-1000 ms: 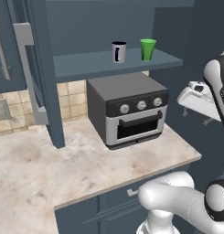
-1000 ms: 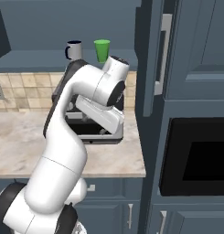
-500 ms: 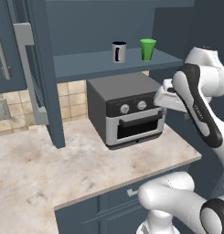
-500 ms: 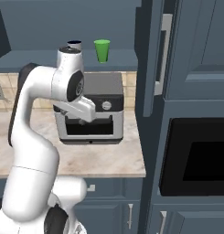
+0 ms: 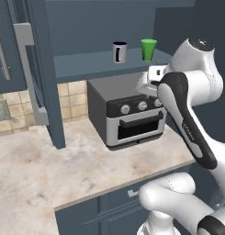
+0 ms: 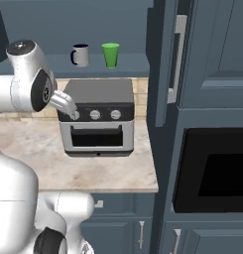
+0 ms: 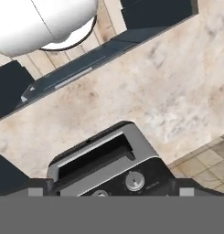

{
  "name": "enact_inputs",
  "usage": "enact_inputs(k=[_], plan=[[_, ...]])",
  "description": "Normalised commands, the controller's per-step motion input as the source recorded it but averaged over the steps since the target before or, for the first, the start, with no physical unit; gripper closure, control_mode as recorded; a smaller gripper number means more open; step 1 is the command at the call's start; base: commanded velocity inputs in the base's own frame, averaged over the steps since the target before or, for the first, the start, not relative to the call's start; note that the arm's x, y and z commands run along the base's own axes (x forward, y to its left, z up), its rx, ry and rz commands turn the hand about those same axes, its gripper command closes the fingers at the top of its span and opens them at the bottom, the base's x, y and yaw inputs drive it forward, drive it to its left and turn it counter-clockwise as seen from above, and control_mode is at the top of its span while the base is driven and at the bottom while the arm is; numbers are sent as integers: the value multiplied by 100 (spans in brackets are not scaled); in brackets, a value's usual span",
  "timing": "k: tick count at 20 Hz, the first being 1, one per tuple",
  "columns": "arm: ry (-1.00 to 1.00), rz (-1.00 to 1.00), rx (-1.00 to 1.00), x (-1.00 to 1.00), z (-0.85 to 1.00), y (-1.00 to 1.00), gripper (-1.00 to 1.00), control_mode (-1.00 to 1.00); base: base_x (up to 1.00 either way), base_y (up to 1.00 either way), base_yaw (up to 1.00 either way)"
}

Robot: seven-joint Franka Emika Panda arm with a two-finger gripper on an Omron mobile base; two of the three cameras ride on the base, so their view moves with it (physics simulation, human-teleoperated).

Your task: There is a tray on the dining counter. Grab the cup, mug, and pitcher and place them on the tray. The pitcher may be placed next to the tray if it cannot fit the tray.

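Robot arm at work in a blue kitchen: its gripper [image 5: 148, 85] hangs wide apart and empty just above the near right corner of the grey toaster oven [image 5: 125, 110], below the shelf [image 5: 86, 64] that carries 2 of the task's things. The white mug [image 5: 119, 52] and the green cup [image 5: 149, 49] stand upright side by side on that shelf, near each other but not touching, the cup to the right. From the right, the hand sits at the oven's left front edge, close to its knobs. Risks from here look plain: a reach upward could clip the shelf's front lip or the oven top, and jaws closing on the cup could nudge the mug beside it. Marbled worktop [image 5: 49, 160] lies below, so a knocked cup would likely drop and roll.
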Motion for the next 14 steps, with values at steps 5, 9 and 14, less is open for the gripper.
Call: enact_inputs(k=[5,9,14], plan=[[-13,-1,-10,21,55,54,-100,-100,0,0,0],[-9,-2,-12,8,23,14,-100,-100,0,0,0],[-3,0,-9,38,18,0,-100,-100,0,0,0]])
